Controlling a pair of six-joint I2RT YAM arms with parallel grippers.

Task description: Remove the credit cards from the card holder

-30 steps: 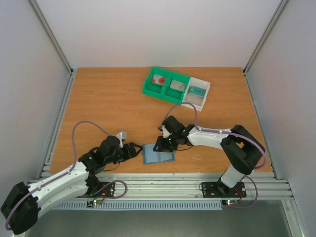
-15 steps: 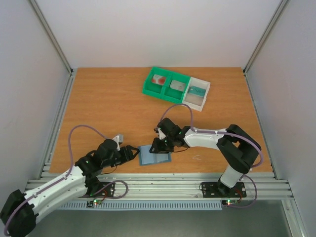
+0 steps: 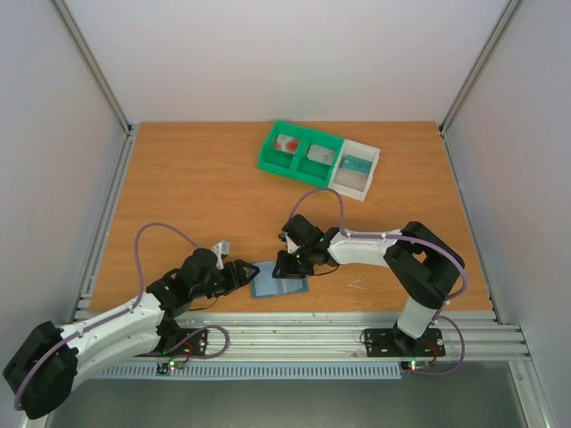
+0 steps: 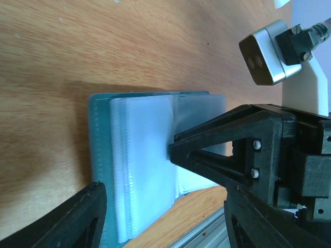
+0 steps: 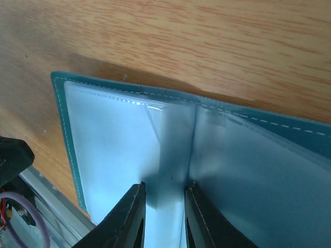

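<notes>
Card holder [image 3: 279,278]: one, open, near desk's [image 3: 196,196] front edge.
Credit cards [image 3: 319,154]: three, in far tray [image 3: 264,162].
Left jaws: wide, empty.
Right jaws: narrow, pinching its centre sleeve.

Left claw [image 4: 135,170] agape, right claw [image 5: 163,187] pinched.

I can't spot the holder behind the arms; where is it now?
In the top view the holder lies open near the middle of the table's front edge, between the left hand and the right hand.
</notes>
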